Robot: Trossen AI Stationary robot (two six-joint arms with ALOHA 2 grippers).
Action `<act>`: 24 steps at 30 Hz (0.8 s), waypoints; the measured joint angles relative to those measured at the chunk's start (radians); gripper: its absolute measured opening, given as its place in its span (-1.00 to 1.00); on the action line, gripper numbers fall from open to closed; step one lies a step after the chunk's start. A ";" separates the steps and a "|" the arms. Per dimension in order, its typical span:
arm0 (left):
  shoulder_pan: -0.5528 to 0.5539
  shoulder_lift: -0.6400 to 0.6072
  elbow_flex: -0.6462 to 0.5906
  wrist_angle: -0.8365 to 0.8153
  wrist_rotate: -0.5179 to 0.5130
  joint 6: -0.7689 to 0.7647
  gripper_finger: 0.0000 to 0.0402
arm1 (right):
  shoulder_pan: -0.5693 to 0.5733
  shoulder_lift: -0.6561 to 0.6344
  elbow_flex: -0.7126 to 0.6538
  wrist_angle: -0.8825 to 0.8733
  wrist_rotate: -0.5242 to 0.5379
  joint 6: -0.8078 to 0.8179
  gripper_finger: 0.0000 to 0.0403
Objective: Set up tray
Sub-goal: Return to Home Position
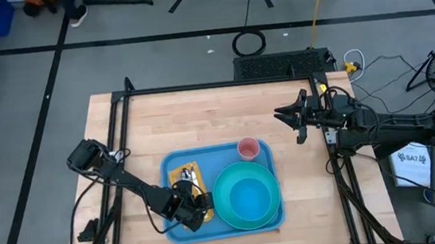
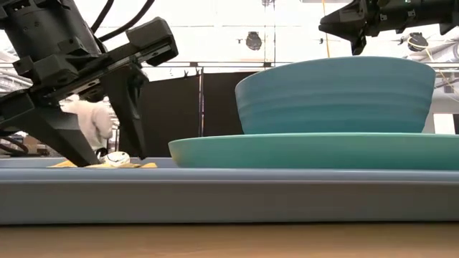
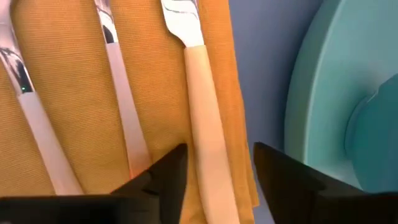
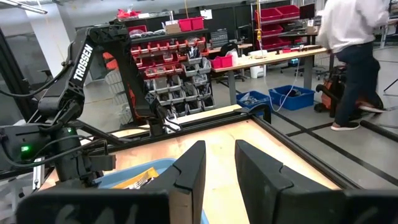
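Note:
The light-blue tray (image 1: 181, 226) lies near the table's near edge. On it rest an orange napkin (image 1: 181, 174) with three pale-handled pieces of cutlery (image 3: 118, 93), a teal plate (image 1: 222, 187) carrying a blue bowl (image 1: 247, 199), and a pink cup (image 1: 249, 148). My left gripper (image 1: 195, 198) is open, low over the napkin's near end. Its fingers (image 3: 168, 177) stand on either side of the cream handle (image 3: 208, 149) nearest the plate. My right gripper (image 1: 292, 123) is open and hangs in the air over the table's far right part, touching nothing. My left gripper (image 2: 111, 154) points down with its fingertips (image 2: 86, 159) at the level of the napkin (image 2: 64, 164), one on each side of the cream handle. Whether they touch the napkin or the handle I cannot tell.
The plate's rim (image 3: 305, 93) lies close beside the left gripper. Bare wooden table (image 1: 193, 116) stretches beyond the tray to the far edge. A black frame (image 1: 222, 84) runs along the table's edges. A person (image 4: 354, 43) stands in the room behind.

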 joint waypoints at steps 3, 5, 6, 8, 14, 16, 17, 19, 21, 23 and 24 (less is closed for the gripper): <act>0.001 0.000 0.000 -0.001 0.000 -0.003 0.06 | 0.000 0.000 0.000 -0.002 0.000 0.001 -0.62; 0.001 -0.014 0.000 -0.003 0.042 -0.002 0.12 | 0.000 0.000 0.000 -0.009 0.000 0.008 -0.62; -0.001 -0.027 0.000 0.001 0.050 0.016 0.15 | 0.000 0.000 0.000 -0.011 0.000 0.008 -0.62; -0.017 -0.050 0.011 0.028 -0.042 0.172 0.18 | 0.000 -0.001 0.000 -0.011 0.000 0.006 -0.62; -0.052 -0.277 0.046 0.045 -0.348 0.946 0.20 | 0.000 -0.050 0.000 -0.027 0.000 -0.044 -0.62; -0.097 -0.372 0.042 0.029 -0.459 1.171 0.20 | 0.000 -0.128 0.000 -0.069 0.003 -0.078 -0.62; -0.130 -0.419 0.042 0.031 -0.534 1.246 0.20 | -0.001 -0.179 0.000 -0.107 0.010 -0.084 -0.62; -0.213 -0.517 0.026 0.005 -0.726 1.367 0.20 | -0.001 -0.283 0.000 -0.153 0.031 -0.082 -0.62; -0.291 -0.599 -0.009 -0.041 -0.887 1.428 0.20 | -0.001 -0.387 0.000 -0.200 0.034 -0.070 -0.62; -0.337 -0.686 -0.077 -0.096 -0.948 1.403 0.20 | -0.001 -0.468 0.001 -0.237 0.034 -0.073 -0.62; -0.342 -0.734 -0.122 -0.117 -0.946 1.380 0.20 | -0.001 -0.500 0.001 -0.264 0.034 -0.072 -0.62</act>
